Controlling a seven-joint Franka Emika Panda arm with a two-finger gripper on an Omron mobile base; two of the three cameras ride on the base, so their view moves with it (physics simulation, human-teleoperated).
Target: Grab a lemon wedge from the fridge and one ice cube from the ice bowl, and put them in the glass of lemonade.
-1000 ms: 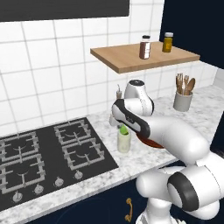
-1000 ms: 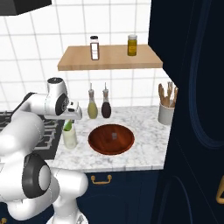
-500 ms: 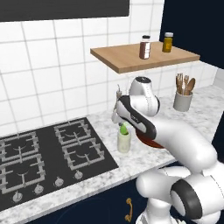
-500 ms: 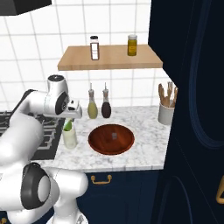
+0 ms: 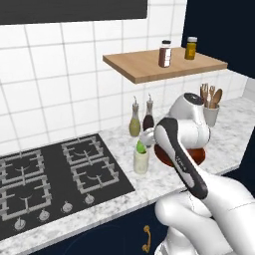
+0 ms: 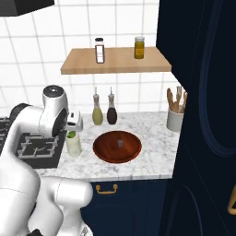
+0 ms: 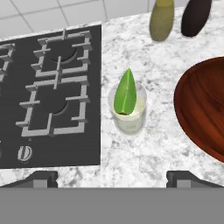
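The lemon wedge (image 7: 125,92) is standing point-up in the glass of lemonade (image 7: 127,113) on the marble counter (image 7: 144,153), between the stove (image 7: 52,96) and the ice bowl (image 7: 202,107) — the bowl being cut off at the edge. The gripper (image 7: 111,176) is hovering above, fingers spread apart, empty — partly hidden behind the arm in the left base view.

Small clear tumbler of pale liquid (image 5: 141,162) on speckled marble counter (image 5: 124,175), green pointed wedge (image 5: 141,147) upright inside, black gas hob (image 5: 50,177) beside, reddish-brown bowl (image 5: 197,155) behind white arm
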